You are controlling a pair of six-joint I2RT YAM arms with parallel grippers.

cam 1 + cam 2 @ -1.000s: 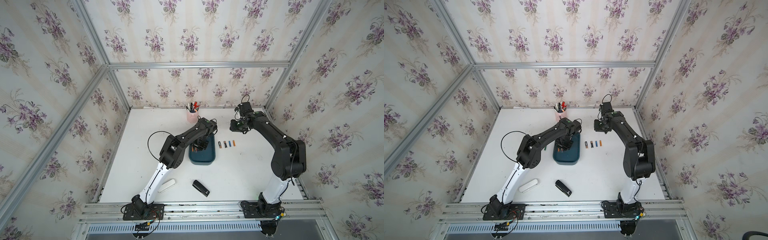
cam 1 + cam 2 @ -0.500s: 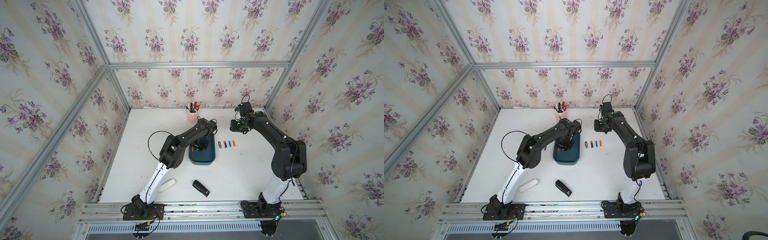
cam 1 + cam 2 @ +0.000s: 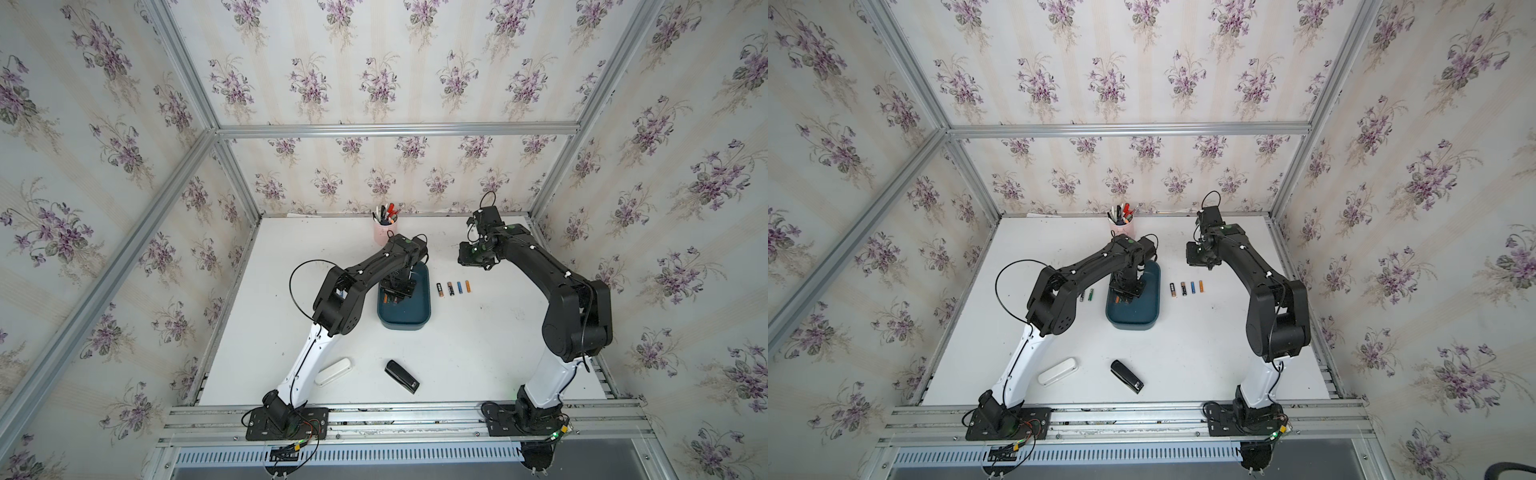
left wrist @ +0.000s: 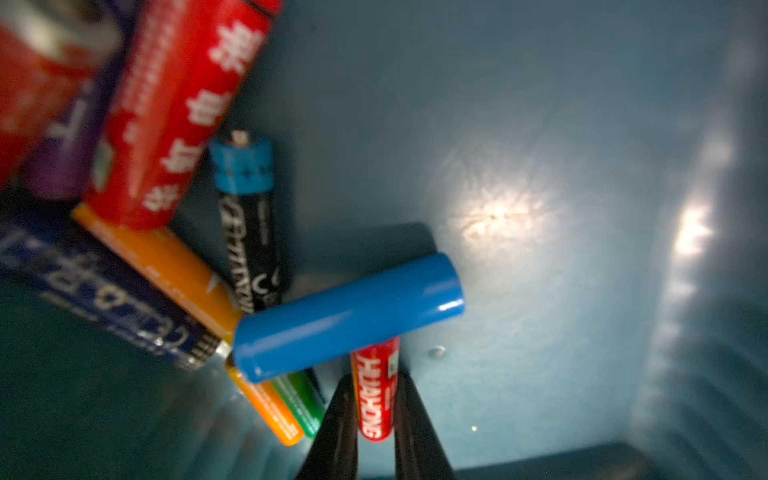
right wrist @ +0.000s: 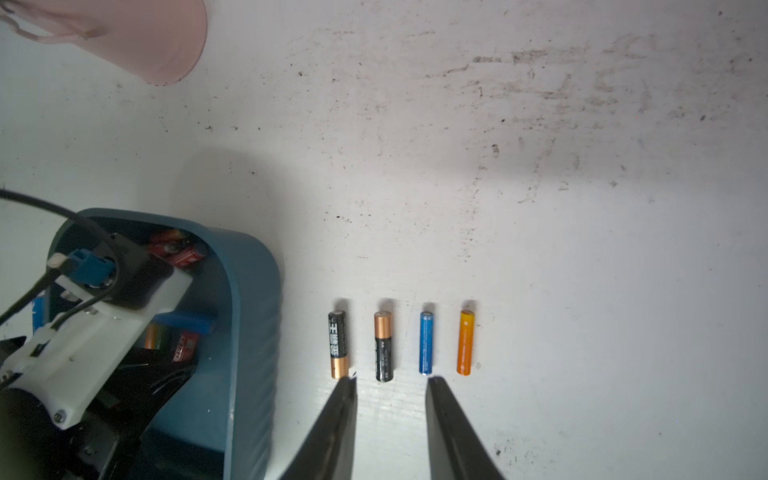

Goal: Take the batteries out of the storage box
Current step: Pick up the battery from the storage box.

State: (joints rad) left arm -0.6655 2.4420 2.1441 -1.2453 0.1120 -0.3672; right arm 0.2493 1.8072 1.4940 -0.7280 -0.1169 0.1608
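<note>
1. Done: four batteries (image 5: 384, 345) lie in a neat row on the table (image 3: 478, 332), just right of the storage box (image 3: 405, 323) in both top views. Two more batteries (image 3: 1087, 295) lie just left of the box in a top view.
2. Left to do: the box, at the centre of both top views, holds at least seven cells, among them a blue battery (image 4: 349, 318) and an orange battery (image 4: 166, 266).
3. The left gripper (image 4: 375, 376) is down inside the box. Its jaws are closed onto a slim red battery (image 4: 375, 409) at lower centre of the left wrist view, partly under the blue one.
4. The right gripper (image 5: 390, 379) hovers over the row, its jaws partly apart and empty.
5. Judged from this, the task is near halfway.
</note>
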